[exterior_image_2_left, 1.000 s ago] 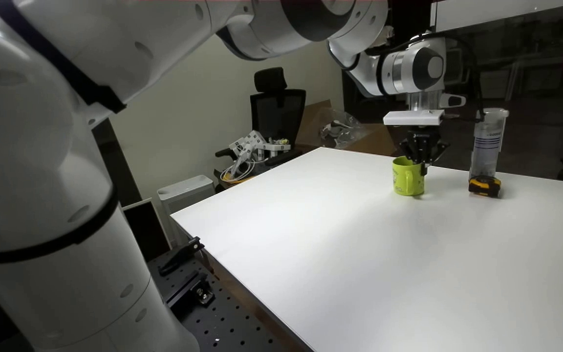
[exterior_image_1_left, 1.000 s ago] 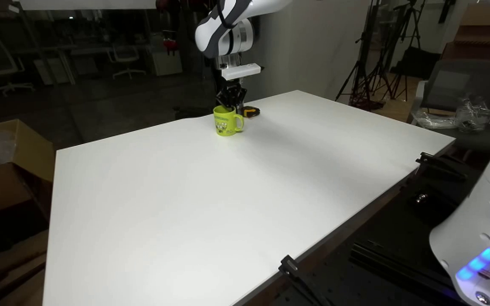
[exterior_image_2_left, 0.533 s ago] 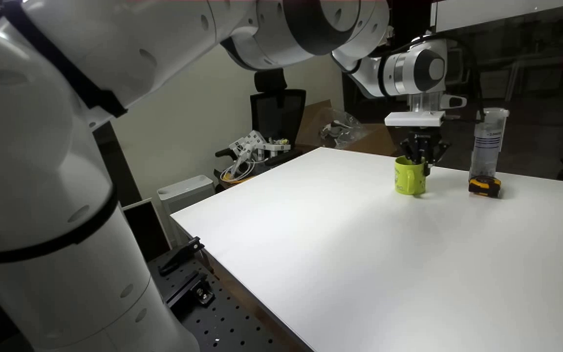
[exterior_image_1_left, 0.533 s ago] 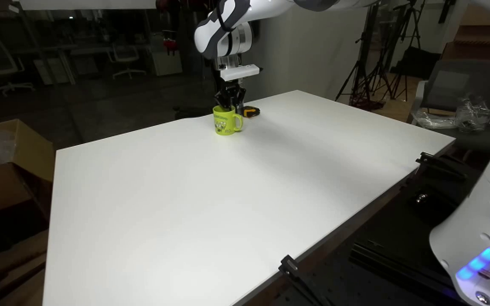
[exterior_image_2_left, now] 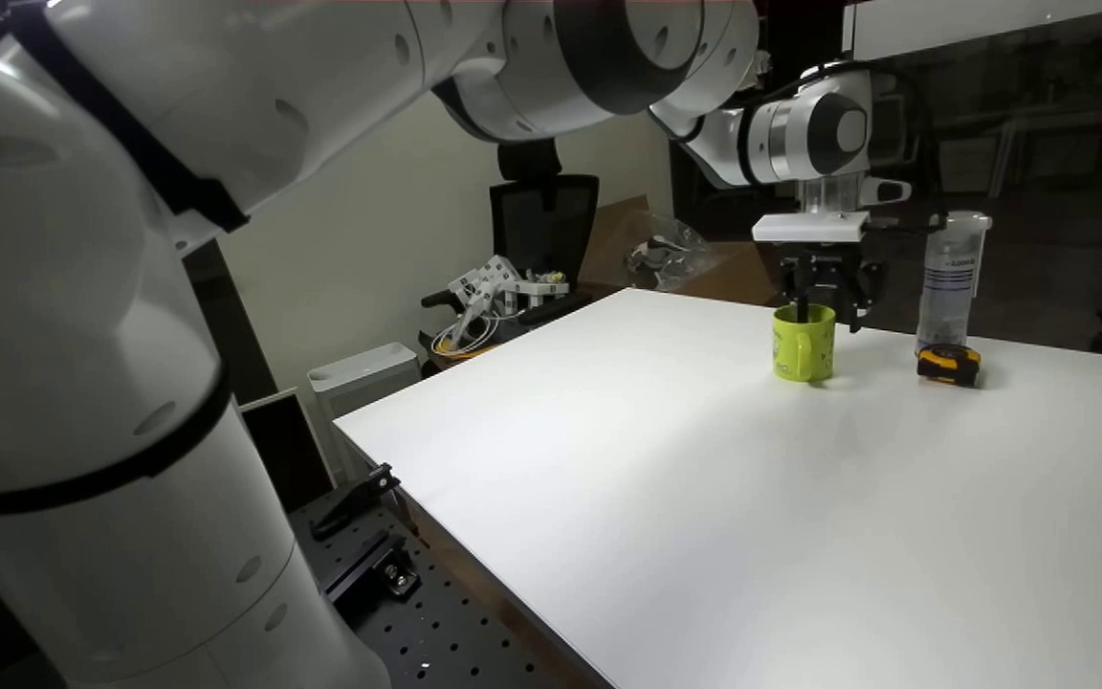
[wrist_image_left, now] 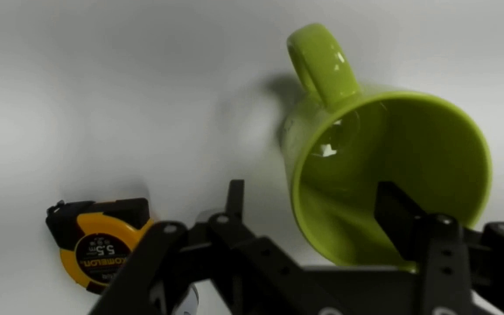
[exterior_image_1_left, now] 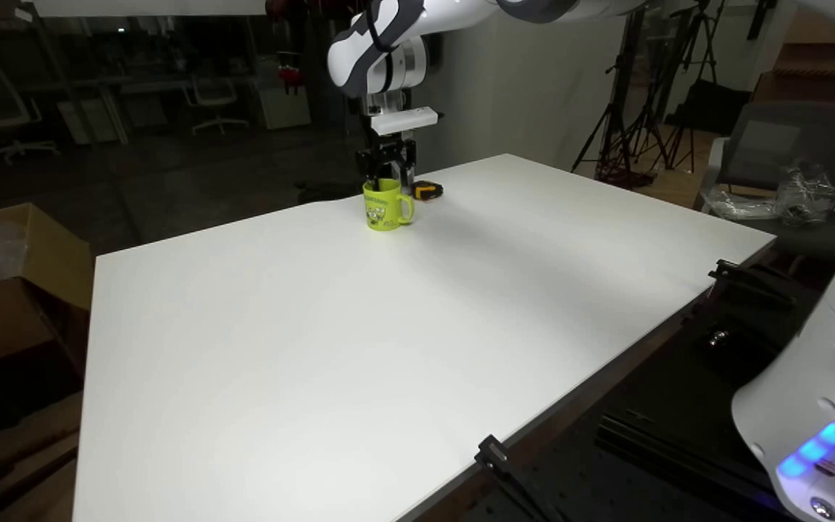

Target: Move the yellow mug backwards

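Note:
The yellow mug [exterior_image_1_left: 383, 210] stands upright near the far edge of the table in both exterior views, its handle pointing to the near side. My gripper [exterior_image_2_left: 828, 319] is above it with its fingers spread wide. In the wrist view the gripper [wrist_image_left: 311, 199] straddles the wall of the mug [wrist_image_left: 326, 70]. One finger [wrist_image_left: 394, 214] is over the mug's opening, and its tip appears to reach inside the rim. Outside the mug is the other finger [wrist_image_left: 235, 199], with a visible gap between it and the wall. Nothing is pinched between them.
A black and yellow tape measure [exterior_image_2_left: 948, 366] lies beside the mug on the white table [exterior_image_2_left: 704, 459]. Behind the tape measure rises a tall clear bottle [exterior_image_2_left: 950, 277] with blue print. The table's far edge passes close behind the mug.
The gripper's fingers have opened from closed together to wide apart, and the gripper has risen slightly. The mug shifted very slightly in the first half second, then stayed still.

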Robot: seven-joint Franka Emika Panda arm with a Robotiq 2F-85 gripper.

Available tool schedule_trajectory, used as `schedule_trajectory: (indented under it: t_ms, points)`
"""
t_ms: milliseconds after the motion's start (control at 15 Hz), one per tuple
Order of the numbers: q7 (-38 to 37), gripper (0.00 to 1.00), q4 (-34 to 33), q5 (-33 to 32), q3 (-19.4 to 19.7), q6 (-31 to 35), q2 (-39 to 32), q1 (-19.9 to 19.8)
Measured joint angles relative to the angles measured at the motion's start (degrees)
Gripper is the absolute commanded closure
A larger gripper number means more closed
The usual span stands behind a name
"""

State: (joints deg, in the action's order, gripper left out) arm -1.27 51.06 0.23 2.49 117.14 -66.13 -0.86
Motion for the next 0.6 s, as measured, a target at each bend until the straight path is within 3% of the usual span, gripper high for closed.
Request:
schedule_trajectory:
  t_ms: [600]
  points:
    - [0.1, 0.00, 3.6, 0.1, -0.9, 4.1, 6.3, 2.1]
